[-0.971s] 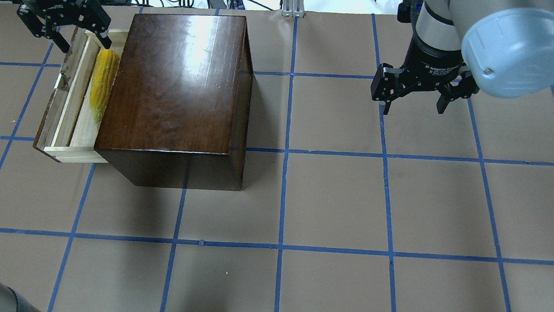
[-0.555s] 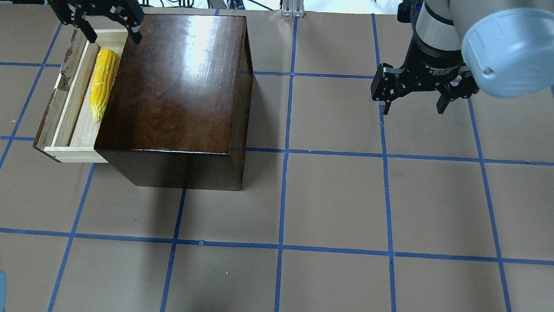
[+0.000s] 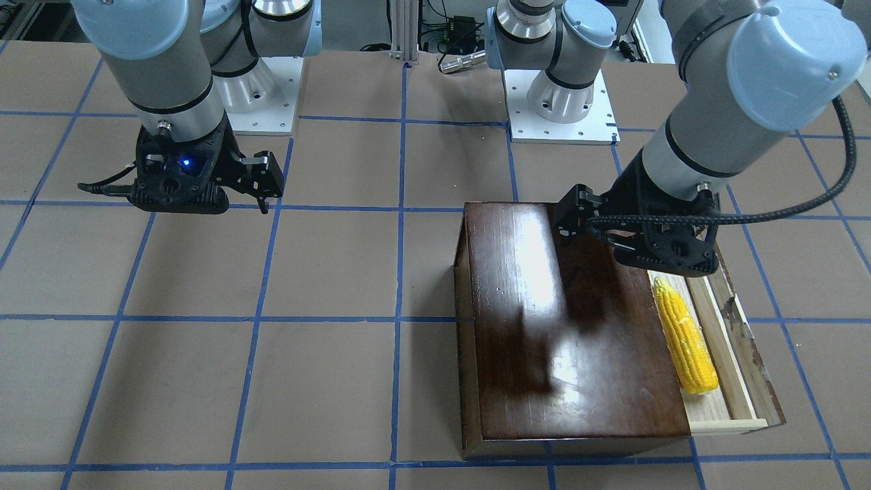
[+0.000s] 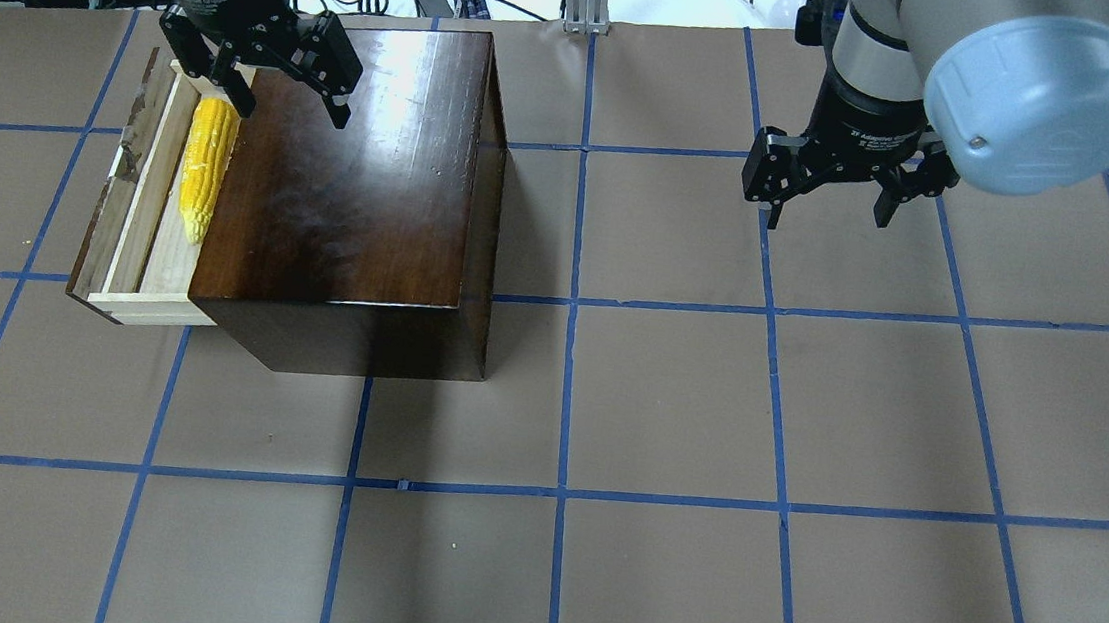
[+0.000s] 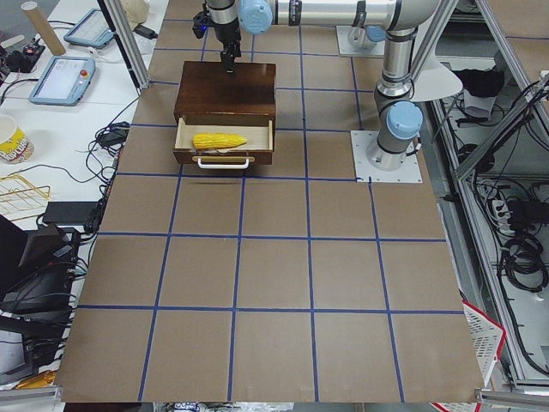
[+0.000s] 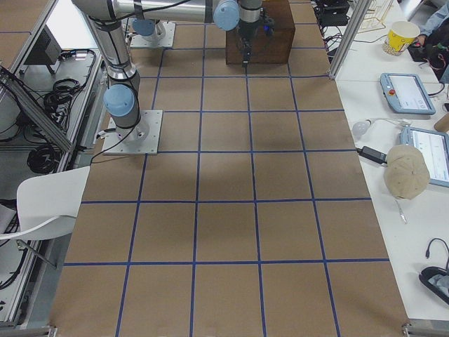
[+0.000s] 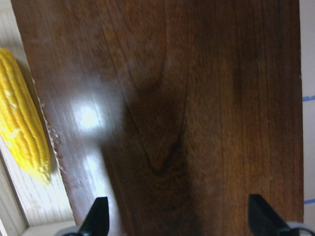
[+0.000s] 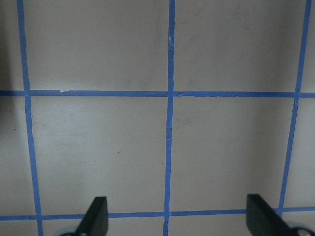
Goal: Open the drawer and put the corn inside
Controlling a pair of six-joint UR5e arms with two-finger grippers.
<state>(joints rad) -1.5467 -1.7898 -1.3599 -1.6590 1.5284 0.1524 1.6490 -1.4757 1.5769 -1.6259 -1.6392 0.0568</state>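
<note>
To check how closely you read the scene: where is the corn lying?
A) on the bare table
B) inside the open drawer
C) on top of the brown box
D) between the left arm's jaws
B: the corn lies on the pale floor of the pulled-out drawer, beside the box.

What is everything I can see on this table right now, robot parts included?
Table: one, brown with a blue tape grid, under everything.
Box: one, glossy dark brown, on the table at the robot's left.
Drawer: one, pale wood, pulled out of the box toward the robot's left.
Corn: one, yellow, lying inside the open drawer.
Left gripper: one, black, open, above the box top beside the drawer.
Right gripper: one, black, open, above the table at the robot's right.
</note>
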